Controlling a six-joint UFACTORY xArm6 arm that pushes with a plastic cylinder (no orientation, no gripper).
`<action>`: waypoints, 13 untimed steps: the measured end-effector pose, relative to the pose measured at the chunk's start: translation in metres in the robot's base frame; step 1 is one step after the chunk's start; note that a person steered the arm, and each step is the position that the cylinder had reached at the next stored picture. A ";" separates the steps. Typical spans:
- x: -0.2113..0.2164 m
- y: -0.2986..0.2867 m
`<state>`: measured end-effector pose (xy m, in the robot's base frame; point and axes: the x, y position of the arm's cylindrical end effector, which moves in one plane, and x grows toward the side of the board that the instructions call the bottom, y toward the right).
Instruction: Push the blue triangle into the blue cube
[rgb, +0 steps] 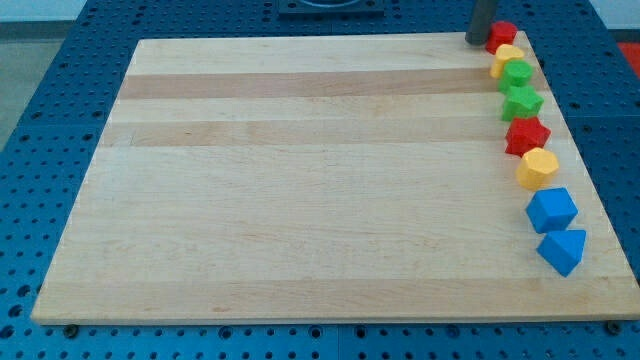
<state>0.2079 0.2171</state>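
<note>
The blue triangle (563, 250) lies near the board's right edge toward the view's bottom. The blue cube (551, 210) sits just above it, and the two look to be touching or nearly so. My tip (477, 41) is at the view's top right, on the board's far edge, just left of a red block (502, 35) and far from both blue blocks.
A column of blocks runs down the right edge of the wooden board (300, 180): the red block, a yellow block (507, 60), a green block (516, 75), a green star (522, 102), a red star (527, 136), a yellow hexagon (537, 168).
</note>
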 end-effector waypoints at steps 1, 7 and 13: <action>0.000 0.000; -0.011 -0.068; 0.266 -0.120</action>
<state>0.4740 0.0969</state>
